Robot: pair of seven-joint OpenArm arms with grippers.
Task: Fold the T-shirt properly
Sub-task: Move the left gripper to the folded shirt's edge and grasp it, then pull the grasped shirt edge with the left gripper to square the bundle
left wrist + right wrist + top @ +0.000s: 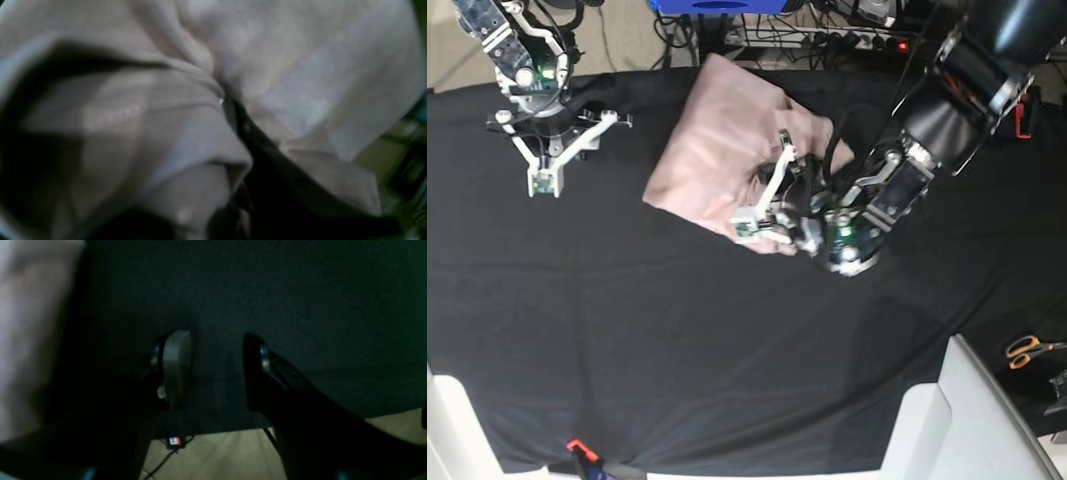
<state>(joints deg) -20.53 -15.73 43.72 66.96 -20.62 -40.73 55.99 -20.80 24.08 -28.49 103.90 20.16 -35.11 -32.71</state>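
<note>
The pale pink T-shirt (717, 130) lies folded into a compact block at the back middle of the black table cloth (677, 340). My left gripper (764, 182) is at the shirt's near right edge, its white jaws nearly closed on the fabric. In the left wrist view the pink fabric (300, 83) fills the frame, bunched and draped over one finger; the other dark finger (248, 133) shows. My right gripper (577, 152) is open and empty at the back left, away from the shirt. In the right wrist view it (217, 350) hovers over bare cloth, with the shirt (30, 323) at the left edge.
Orange-handled scissors (1027, 350) lie at the right edge. A white panel (957, 420) stands at the front right corner. A red clip (577, 445) holds the cloth's front edge. Cables and power strips (847, 35) run behind the table.
</note>
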